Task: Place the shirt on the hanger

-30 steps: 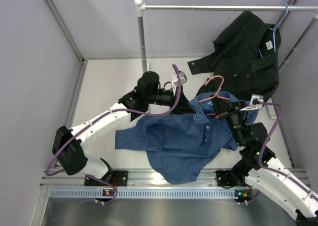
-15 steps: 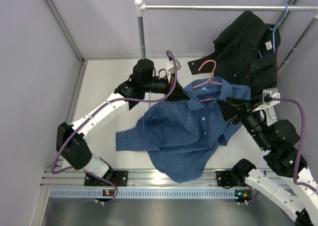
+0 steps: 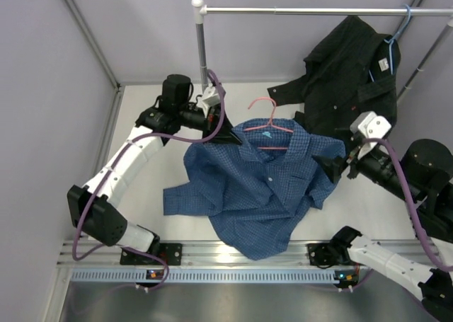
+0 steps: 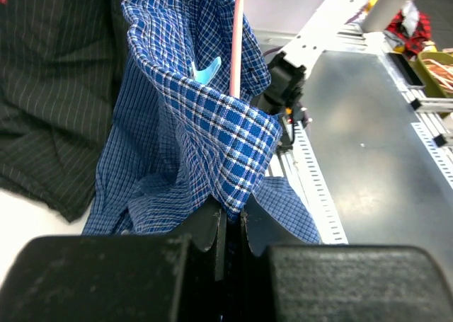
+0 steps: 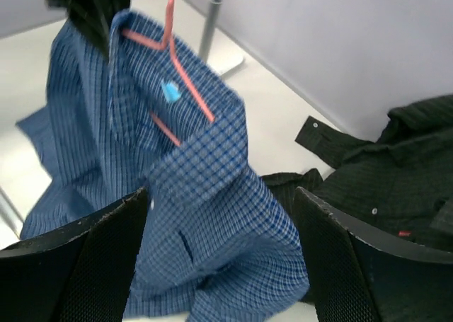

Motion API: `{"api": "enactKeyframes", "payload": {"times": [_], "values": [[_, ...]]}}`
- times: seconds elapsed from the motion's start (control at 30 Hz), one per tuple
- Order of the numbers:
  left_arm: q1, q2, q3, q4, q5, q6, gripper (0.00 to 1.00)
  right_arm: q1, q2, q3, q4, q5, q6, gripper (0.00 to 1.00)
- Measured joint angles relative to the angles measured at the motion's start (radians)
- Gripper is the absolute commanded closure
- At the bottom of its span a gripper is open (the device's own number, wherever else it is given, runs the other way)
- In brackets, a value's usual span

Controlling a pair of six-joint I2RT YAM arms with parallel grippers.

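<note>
Your left hand (image 4: 228, 212) is pinching a fold of the shirt (image 3: 255, 187) at one shoulder edge, fingers closed tight on the checked cloth, and is holding that side up off the worktop (image 3: 145, 159). The hanger (image 3: 271, 120) is sitting in the neck opening: its pink wire is running inside the open collar while the hook is sticking up above the neckline, well apart from the rail (image 3: 311, 11). In the left wrist view the wire is dropping straight into the fold just above your fingers; whether they are also catching the wire, I cannot tell. Your right hand (image 5: 221, 194) is standing wide, fingers well apart and gripping nothing, hovering just beside the shirt's other shoulder. The shirt's body is draping down toward the arm bases, with its hem and one sleeve lying on the worktop. Behind it, a black shirt (image 3: 354, 74) is hanging from a light blue hanger (image 3: 398, 30) on the rail, its lower edge near the blue collar.
</note>
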Motion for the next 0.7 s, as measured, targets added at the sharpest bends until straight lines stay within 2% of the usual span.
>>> {"api": "enactKeyframes", "payload": {"times": [0.17,0.27,0.4,0.57,0.7], "values": [[0.021,-0.045,0.0,-0.012,0.088,0.016,1.0,0.01,0.034,0.105,-0.117,-0.108,-0.102,0.23],[0.018,-0.058,0.0,-0.018,0.113,0.019,1.0,0.011,0.114,0.174,-0.153,-0.178,-0.13,0.24],[0.018,-0.071,0.0,-0.024,0.122,0.019,1.0,0.011,0.203,0.185,-0.195,-0.254,-0.14,0.25],[0.018,-0.109,0.0,-0.028,0.122,0.026,1.0,0.008,0.259,0.182,-0.228,-0.33,-0.136,0.37],[0.018,-0.143,-0.017,-0.029,0.127,0.032,1.0,0.006,0.27,0.192,-0.236,-0.373,-0.134,0.4]]}}
